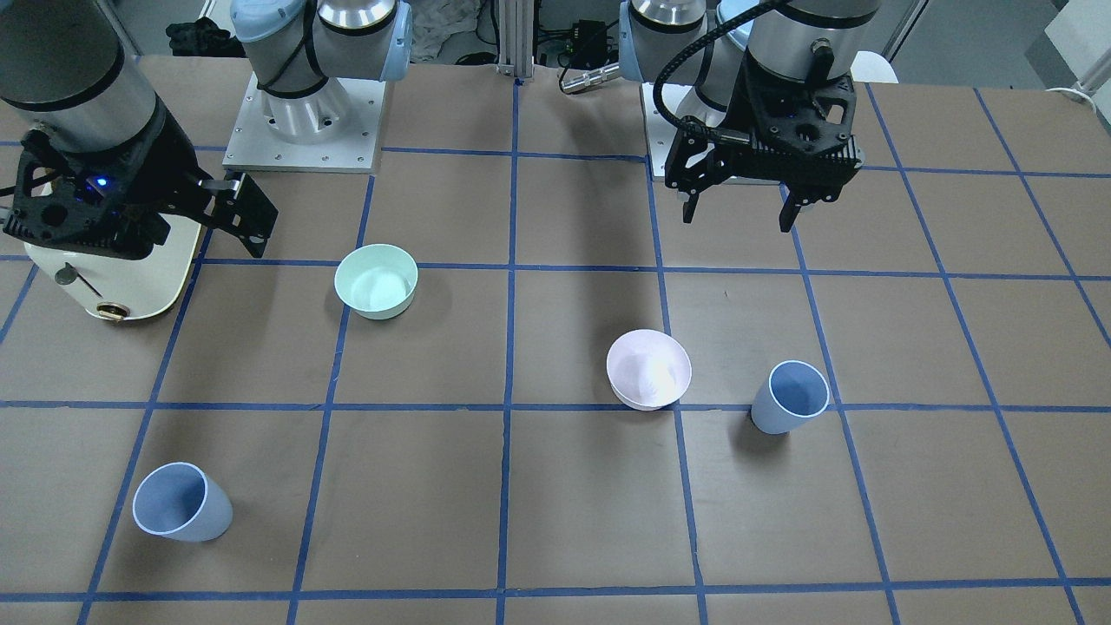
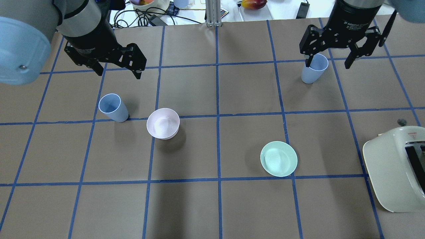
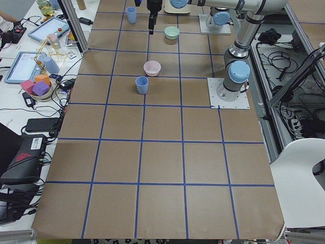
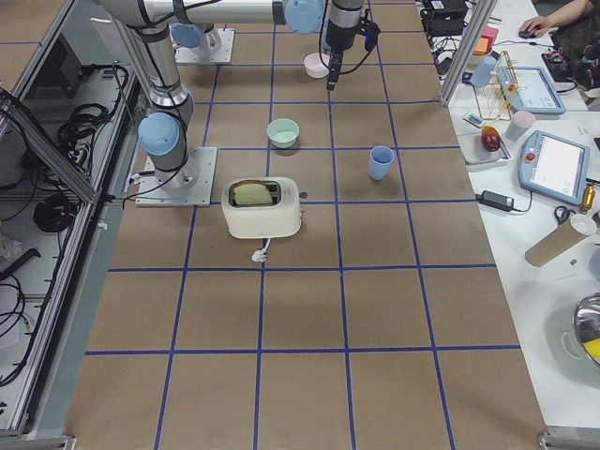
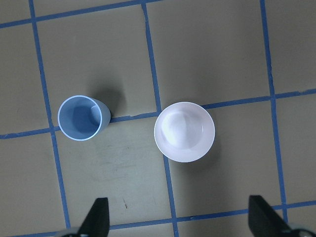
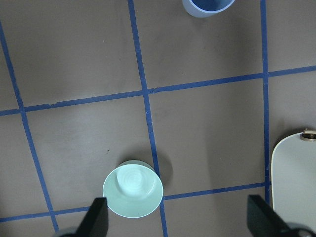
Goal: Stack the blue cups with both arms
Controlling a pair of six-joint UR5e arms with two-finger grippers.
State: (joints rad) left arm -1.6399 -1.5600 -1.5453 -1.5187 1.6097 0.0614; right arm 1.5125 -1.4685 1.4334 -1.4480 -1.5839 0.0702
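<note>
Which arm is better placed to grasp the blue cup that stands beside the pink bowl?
The left. The open left gripper hangs close to that blue cup, and its wrist camera sees it beside the pink bowl. The right gripper is far off, near the other cup.

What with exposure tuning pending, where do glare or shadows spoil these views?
Front-facing view: glare washes out the pink bowl. Overhead view: soft dark shadow bands lie across the table. Left wrist view: evenly lit, the blue cup sharp with a short shadow.
</note>
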